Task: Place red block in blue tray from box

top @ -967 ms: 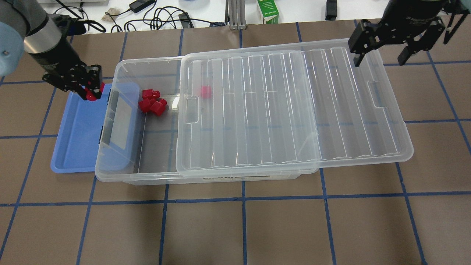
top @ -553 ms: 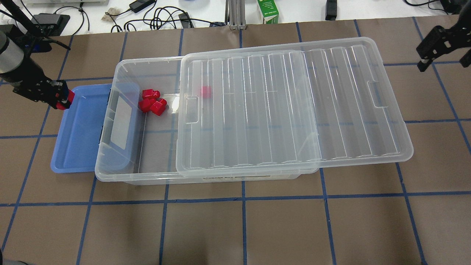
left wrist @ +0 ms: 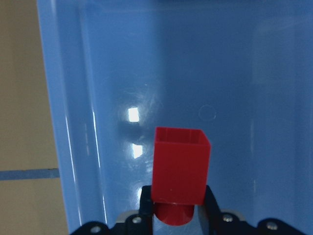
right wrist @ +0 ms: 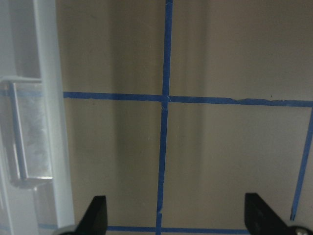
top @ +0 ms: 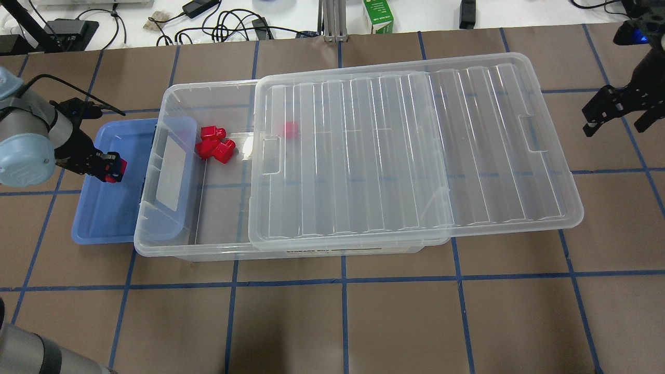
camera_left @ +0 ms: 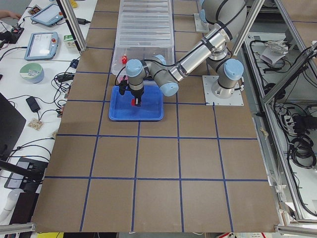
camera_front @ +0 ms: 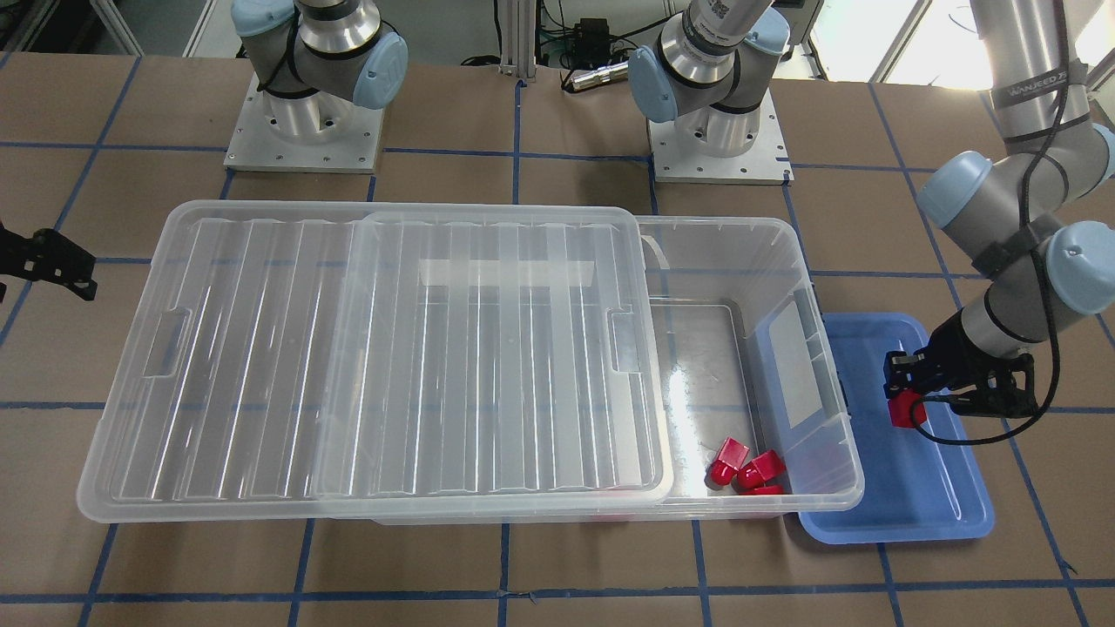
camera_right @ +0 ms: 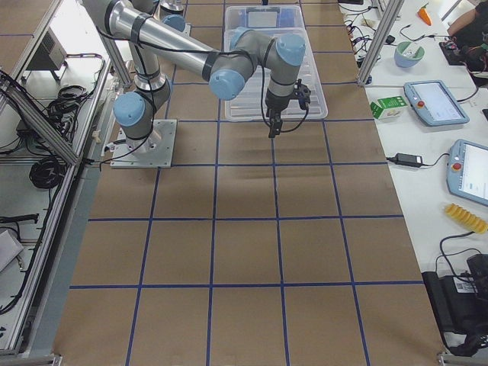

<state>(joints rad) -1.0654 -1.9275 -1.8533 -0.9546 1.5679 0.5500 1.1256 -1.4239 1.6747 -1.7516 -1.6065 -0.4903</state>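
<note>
My left gripper point(top: 111, 171) is shut on a red block point(left wrist: 178, 166) and holds it just above the floor of the blue tray point(top: 104, 218). The block also shows in the front view point(camera_front: 906, 409), over the tray point(camera_front: 923, 505). The clear box point(top: 208, 244) lies beside the tray, its ribbed lid point(top: 415, 150) slid off to the right. Three more red blocks point(top: 214, 144) lie in the box's open end; another point(top: 290, 129) shows faintly under the lid. My right gripper point(top: 615, 111) is open and empty over the table, right of the lid point(right wrist: 29, 147).
Cables, a green carton point(top: 378, 15) and devices lie on the white bench beyond the table's far edge. Blue tape lines grid the brown table. The box's left end overlaps the tray's right edge.
My left gripper moved with the red block from the tray's far left corner inward and nearer, lower over the tray floor. My right gripper moved lower and nearer, to the right edge.
</note>
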